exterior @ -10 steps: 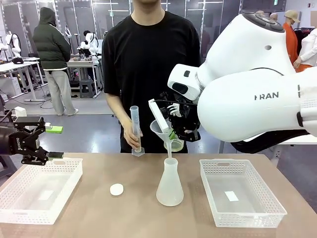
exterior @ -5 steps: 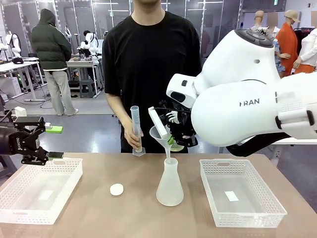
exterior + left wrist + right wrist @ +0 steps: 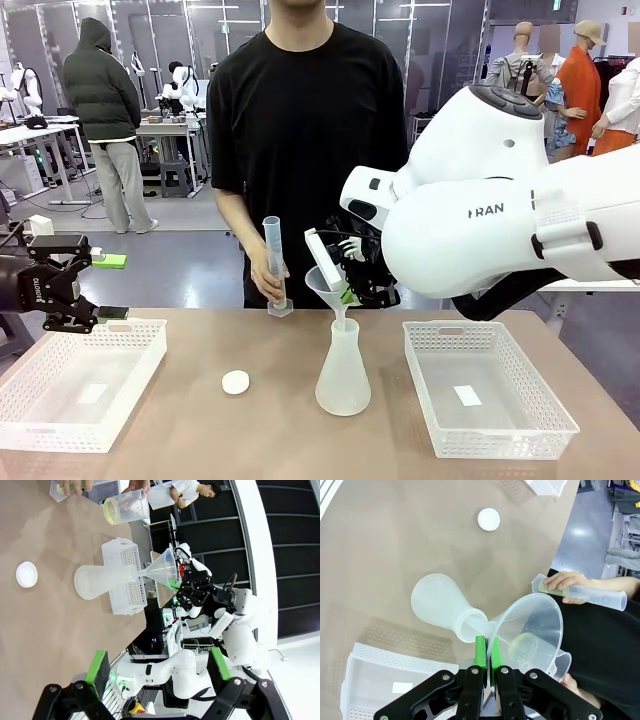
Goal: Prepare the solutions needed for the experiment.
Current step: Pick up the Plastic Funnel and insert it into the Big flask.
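A frosted conical flask (image 3: 343,378) stands mid-table with a clear funnel (image 3: 326,281) tilted in its neck. My right gripper (image 3: 347,293) is shut on the funnel's rim, its green pads (image 3: 480,651) pinched together on it. Across the table, a person's hand steadies an upright graduated cylinder (image 3: 272,262). Pale yellow solution tints the cylinder's base (image 3: 553,589). More of it lies in the bottom of a clear beaker (image 3: 120,509) in the person's other hand, behind the funnel. My left gripper (image 3: 97,287) hangs open over the left tray, well away from the flask.
A white mesh tray (image 3: 80,388) sits at the left and another tray (image 3: 488,388) at the right. A small white round cap (image 3: 236,382) lies left of the flask. People and other tables stand in the background.
My right arm has swung lower and the funnel has sunk slightly toward the flask neck. The left gripper and the person's cylinder have stayed put.
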`<state>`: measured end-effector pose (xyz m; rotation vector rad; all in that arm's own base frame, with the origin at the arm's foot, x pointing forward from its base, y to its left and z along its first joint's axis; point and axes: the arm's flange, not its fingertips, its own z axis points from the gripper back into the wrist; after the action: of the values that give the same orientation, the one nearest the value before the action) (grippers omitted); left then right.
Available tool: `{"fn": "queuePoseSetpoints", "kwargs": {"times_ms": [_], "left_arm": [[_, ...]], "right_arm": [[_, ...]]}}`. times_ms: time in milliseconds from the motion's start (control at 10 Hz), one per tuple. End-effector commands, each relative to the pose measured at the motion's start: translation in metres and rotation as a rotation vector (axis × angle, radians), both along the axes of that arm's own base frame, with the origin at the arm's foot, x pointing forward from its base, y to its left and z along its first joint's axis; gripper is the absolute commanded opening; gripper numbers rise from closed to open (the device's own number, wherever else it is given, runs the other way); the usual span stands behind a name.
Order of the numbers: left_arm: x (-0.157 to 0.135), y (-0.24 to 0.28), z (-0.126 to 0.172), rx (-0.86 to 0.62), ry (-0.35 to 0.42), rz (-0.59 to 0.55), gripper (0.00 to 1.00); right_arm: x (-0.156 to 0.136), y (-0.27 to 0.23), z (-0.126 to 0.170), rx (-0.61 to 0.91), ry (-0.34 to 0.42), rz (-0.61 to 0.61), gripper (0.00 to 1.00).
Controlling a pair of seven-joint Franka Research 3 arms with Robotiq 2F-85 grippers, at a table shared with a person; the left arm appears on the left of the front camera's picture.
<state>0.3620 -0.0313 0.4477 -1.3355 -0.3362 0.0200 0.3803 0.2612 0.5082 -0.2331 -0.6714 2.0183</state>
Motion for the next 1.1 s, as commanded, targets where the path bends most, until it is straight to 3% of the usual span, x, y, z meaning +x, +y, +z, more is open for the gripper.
{"fn": "queuePoseSetpoints", "kwargs": {"times_ms": [0,1000], "left_arm": [[0.0,-0.003,0.002,-0.032,-0.006,0.007,1.0],[0.0,-0.003,0.002,-0.032,-0.006,0.007,1.0]], "right_arm": [[0.008,-0.01,-0.014,0.04,0.005,0.037,0.04],[0.022,-0.019,-0.052,0.066,0.032,0.01,0.04]]}}
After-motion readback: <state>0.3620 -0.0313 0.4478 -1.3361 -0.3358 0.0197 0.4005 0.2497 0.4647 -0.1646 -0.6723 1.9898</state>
